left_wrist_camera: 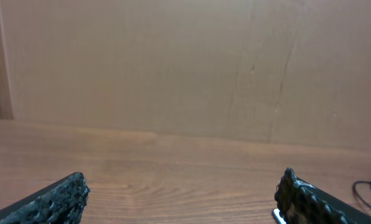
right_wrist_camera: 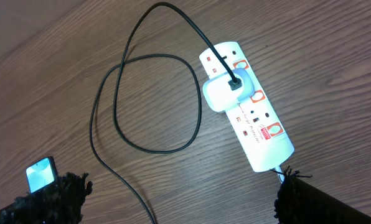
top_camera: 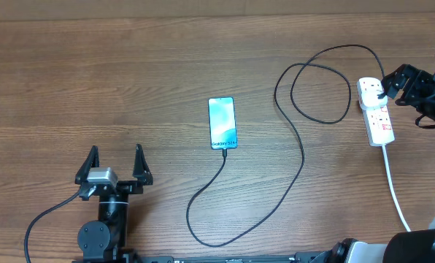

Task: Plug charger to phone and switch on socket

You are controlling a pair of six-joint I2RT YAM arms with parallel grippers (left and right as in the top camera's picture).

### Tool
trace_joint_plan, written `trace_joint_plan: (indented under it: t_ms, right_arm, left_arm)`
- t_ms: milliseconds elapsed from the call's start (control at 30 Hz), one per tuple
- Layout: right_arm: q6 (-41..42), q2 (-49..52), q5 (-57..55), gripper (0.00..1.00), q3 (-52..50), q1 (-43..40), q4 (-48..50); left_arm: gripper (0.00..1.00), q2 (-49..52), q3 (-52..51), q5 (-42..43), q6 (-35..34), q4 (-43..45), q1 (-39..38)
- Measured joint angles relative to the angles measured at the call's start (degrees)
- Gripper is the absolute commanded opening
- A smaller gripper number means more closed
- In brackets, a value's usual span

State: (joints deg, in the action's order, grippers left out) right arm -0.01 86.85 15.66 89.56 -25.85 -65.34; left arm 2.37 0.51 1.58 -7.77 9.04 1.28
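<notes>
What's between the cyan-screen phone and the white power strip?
Only the thin black charger cable, looping over bare wooden table between the slim cyan-screen phone and the white elongated power strip; overhead view shows it.

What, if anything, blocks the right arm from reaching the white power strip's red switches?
Likely nothing, so yes: the open right gripper hangs high above the power strip, and the charger plug covers one outlet only, leaving red switches exposed.

Wooden table [top_camera: 93, 73] bearing phone [top_camera: 222, 123] ahead-right of left jaws, charger [top_camera: 303, 161] looping across, socket [top_camera: 380, 124] well below right jaws.
</notes>
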Motion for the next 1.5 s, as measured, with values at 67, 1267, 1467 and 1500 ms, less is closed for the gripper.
trace_joint_plan:
  t_ms: [67,1267,1467,1500]
  right_arm:
    - [0.0,0.0,0.0,1.00,0.0,0.0,0.0]
    - [0.0,0.0,0.0,1.00,0.0,0.0,0.0]
    - [0.0,0.0,0.0,1.00,0.0,0.0,0.0]
    - [0.0,0.0,0.0,1.00,0.0,0.0,-0.1]
  left_arm:
    - [1.00,-1.1,0.0,0.7,2.3,-0.7,0.4]
    - [1.00,-1.6,0.0,2.3,7.7,-13.1,1.4]
    - [1.00,-1.6,0.0,2.3,7.7,-13.1,1.4]
    - [1.00,-1.6,0.0,2.3,7.7,-13.1,1.4]
